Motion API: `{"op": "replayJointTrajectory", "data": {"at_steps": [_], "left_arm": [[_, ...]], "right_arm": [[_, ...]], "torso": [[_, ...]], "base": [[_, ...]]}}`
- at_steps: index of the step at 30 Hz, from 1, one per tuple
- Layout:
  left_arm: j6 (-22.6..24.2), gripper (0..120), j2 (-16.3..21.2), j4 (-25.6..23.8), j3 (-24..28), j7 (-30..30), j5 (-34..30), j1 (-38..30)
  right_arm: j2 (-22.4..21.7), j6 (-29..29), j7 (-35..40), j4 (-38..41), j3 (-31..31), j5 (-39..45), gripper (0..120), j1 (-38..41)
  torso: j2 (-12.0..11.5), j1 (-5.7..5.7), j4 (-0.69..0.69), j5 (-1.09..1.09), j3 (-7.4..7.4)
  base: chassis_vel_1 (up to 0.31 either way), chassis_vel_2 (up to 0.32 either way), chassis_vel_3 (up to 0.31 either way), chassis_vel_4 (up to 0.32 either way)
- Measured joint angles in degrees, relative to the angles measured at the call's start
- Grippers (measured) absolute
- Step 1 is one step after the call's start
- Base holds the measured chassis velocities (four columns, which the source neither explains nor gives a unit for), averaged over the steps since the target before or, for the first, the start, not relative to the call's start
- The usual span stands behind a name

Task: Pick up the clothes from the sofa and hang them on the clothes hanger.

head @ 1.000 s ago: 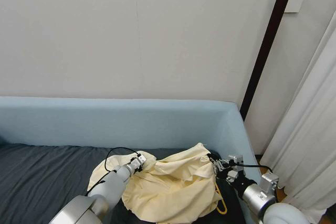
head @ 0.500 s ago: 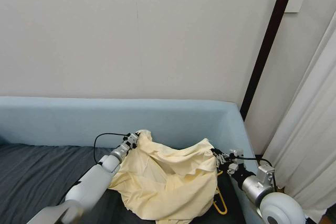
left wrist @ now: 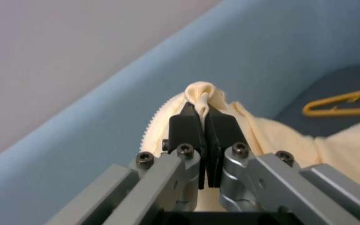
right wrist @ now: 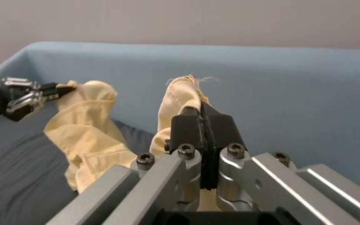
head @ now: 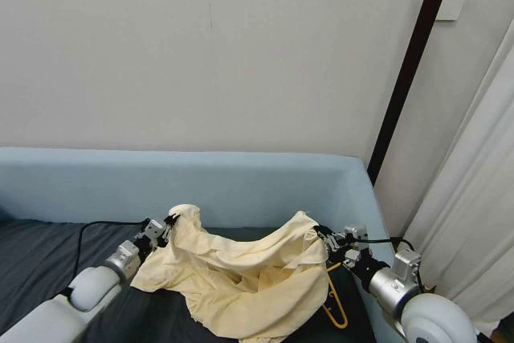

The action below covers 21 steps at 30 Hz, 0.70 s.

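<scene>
1. Head view: the left gripper (head: pixel 169 221) is clenched on one bunched corner of the pale yellow cloth garment (head: pixel 241 275). It holds that corner up off the dark grey seat cushion (head: pixel 48 255) of the light blue fabric sofa (head: pixel 257 182).
2. The right gripper (head: pixel 323 237) is pinched tight on the garment's opposite corner, close to the sofa's end wall.
3. Between the two grippers the cloth sags in a loose swag, and below them its bulk lies crumpled on the cushion.
4. Left wrist view: the black pads (left wrist: pixel 185 125) meet on a small knot of cloth that pokes out past the fingertips, with the sofa backrest just beyond.
5. A yellow wire clothes hanger (head: pixel 336 309) lies on the cushion just below the right gripper, partly under the cloth's edge.
6. A dark upright rack pole (head: pixel 401 94) stands beyond and above the right gripper, beside a white curtain (head: pixel 474 198).
</scene>
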Motion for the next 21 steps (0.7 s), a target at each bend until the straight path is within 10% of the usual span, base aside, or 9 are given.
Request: {"op": "replayJointTrajectory", "data": {"at_steps": [4, 7, 12, 21], "left_arm": [[2.9, 0, 2.0, -4.3, -0.2, -0.5, -12.0, -2.5], [16.0, 0, -3.8, 5.7, 5.7, -7.4, -20.2, -12.0], [25.2, 0, -8.4, 15.3, 13.1, -9.2, -12.7, -17.9], [27.8, 0, -2.5, 6.5, 13.9, -6.5, -9.7, -10.2]], "right_arm": [[0.1, 0.1, -1.8, 0.4, 1.8, 2.5, 0, 0.6], [4.0, -6.0, 10.1, -8.4, -1.1, 12.2, 0, 9.2], [5.3, -17.6, 18.9, -16.1, -2.7, 17.5, 0, 14.8], [2.2, -25.2, 17.2, -11.5, -1.8, 14.6, 0, 9.6]], "torso": [[0.0, -0.01, -0.05, 0.07, -0.01], [0.0, -0.01, -0.01, 0.07, 0.0], [0.0, 0.08, -0.01, 0.0, 0.07], [0.0, -0.03, 0.02, 0.05, -0.01]], "base": [[0.0, 0.0, 0.0, 0.0], [0.0, 0.0, 0.0, 0.0], [0.0, 0.0, 0.0, 0.0], [0.0, 0.0, 0.0, 0.0]]}}
